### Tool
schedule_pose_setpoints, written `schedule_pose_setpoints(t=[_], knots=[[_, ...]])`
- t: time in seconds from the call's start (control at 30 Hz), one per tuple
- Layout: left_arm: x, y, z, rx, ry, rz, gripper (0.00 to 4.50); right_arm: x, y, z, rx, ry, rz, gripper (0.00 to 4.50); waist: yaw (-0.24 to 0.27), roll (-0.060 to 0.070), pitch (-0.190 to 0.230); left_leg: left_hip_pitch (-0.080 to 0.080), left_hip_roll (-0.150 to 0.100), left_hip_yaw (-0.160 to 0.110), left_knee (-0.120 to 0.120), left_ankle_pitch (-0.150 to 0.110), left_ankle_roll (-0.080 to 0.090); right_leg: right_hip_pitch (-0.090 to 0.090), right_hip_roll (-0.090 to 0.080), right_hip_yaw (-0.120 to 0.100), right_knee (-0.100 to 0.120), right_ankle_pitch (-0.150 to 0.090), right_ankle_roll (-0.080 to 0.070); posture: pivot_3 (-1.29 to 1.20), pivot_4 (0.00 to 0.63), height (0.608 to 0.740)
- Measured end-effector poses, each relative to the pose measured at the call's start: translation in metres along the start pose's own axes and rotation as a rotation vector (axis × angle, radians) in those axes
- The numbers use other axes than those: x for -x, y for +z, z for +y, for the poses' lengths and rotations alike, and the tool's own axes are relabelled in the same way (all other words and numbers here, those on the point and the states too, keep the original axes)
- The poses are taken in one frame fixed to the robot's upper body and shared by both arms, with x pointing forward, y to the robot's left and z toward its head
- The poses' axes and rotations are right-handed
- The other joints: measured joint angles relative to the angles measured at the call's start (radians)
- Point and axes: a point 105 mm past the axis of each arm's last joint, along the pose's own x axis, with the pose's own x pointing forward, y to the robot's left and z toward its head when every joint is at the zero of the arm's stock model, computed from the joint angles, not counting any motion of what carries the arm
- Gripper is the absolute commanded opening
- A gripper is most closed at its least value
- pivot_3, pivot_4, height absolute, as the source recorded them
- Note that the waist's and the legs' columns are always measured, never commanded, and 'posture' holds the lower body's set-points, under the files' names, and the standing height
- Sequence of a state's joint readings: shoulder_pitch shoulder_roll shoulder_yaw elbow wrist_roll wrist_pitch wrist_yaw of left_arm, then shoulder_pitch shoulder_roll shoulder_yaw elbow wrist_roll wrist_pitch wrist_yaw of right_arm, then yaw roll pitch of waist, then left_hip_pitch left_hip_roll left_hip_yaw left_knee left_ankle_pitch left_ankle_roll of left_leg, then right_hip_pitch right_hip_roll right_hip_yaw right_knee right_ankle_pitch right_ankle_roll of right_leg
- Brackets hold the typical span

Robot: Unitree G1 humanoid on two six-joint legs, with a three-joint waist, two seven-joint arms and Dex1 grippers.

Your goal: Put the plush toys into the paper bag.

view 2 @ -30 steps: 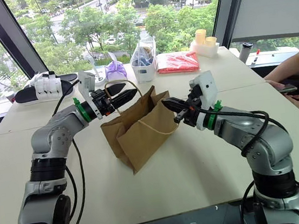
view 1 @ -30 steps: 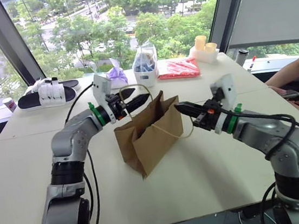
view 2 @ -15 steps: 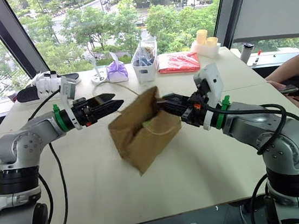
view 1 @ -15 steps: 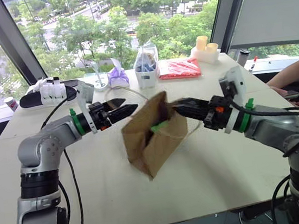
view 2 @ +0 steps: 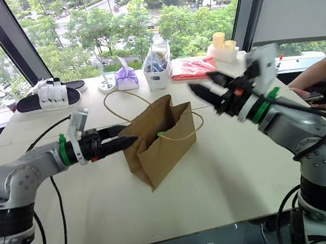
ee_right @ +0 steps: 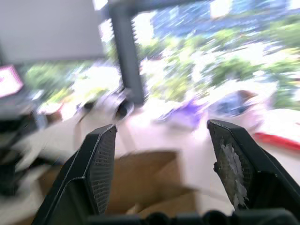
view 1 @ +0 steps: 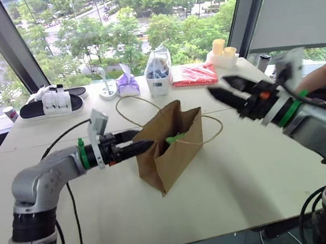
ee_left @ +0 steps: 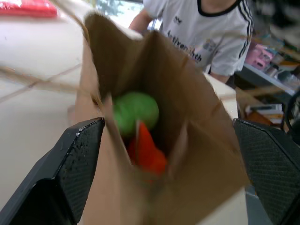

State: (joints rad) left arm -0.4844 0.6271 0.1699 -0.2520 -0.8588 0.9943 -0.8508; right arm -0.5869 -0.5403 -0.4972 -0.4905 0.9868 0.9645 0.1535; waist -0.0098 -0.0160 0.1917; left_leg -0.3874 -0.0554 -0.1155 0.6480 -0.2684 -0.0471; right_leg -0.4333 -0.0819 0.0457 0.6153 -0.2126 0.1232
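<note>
Both plush toys [ee_left: 140,126] sit inside the paper bag [view 1: 169,148] at frame centre, left gripper [view 1: 145,145] spread wide beside its mouth, right gripper [view 1: 222,94] released and empty upper right.

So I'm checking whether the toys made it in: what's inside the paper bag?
Inside the paper bag sit the green plush toy and, below it, the orange plush toy. The bag's folds cover their lower parts and the bottom.

Bright window backlight, motion blur
</note>
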Motion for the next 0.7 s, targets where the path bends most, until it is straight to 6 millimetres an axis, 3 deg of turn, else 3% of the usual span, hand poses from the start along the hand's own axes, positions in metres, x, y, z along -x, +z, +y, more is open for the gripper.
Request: schedule_pose_setpoints(t=[0.07,0.13,0.2,0.3,0.47,0.7], knots=[[0.002,-0.01,0.0,0.022,0.015,0.015,4.5,0.013,-0.013,-0.021,-0.03,-0.112,0.037,3.3,0.006,0.0,0.0,0.0,0.0,0.0,0.0,0.0,0.0,0.0,0.0,0.0,-0.001,0.0,0.0,0.0,0.15,0.74],[0.002,-0.011,-0.004,0.022,0.015,0.014,4.5,0.029,-0.045,-0.03,-0.047,-0.168,0.153,2.78,0.006,0.0,0.0,0.0,0.0,0.0,0.0,0.0,0.0,0.0,0.0,0.0,-0.001,0.0,0.0,0.0,0.15,0.74],[0.001,-0.009,-0.007,0.007,0.014,0.011,4.5,0.037,-0.072,-0.027,-0.052,-0.172,0.254,1.98,-0.001,0.0,0.0,0.0,0.0,0.001,0.0,0.0,0.0,0.0,0.0,0.0,-0.001,0.0,0.0,0.0,0.15,0.74],[0.001,-0.013,-0.009,0.002,0.018,0.016,4.5,0.045,-0.106,-0.012,-0.054,-0.123,0.367,0.42,-0.013,0.001,0.0,0.003,0.001,0.003,0.0,0.0,0.0,0.001,0.001,0.001,0.0,0.0,0.0,0.0,0.15,0.74],[-0.007,-0.035,-0.013,-0.029,0.021,0.08,4.5,0.033,-0.151,0.028,-0.066,0.004,0.449,0.42,-0.01,0.001,0.0,0.005,0.001,0.003,0.0,0.0,0.0,0.003,0.002,0.001,0.0,0.0,-0.001,0.0,0.15,0.74],[-0.005,-0.04,-0.019,-0.052,0.011,0.109,4.5,0.005,-0.163,0.067,-0.035,0.144,0.431,0.42,-0.006,0.001,0.0,0.005,0.001,0.002,0.0,0.0,0.0,0.004,0.001,0.001,-0.001,0.0,0.0,0.0,0.15,0.74]])
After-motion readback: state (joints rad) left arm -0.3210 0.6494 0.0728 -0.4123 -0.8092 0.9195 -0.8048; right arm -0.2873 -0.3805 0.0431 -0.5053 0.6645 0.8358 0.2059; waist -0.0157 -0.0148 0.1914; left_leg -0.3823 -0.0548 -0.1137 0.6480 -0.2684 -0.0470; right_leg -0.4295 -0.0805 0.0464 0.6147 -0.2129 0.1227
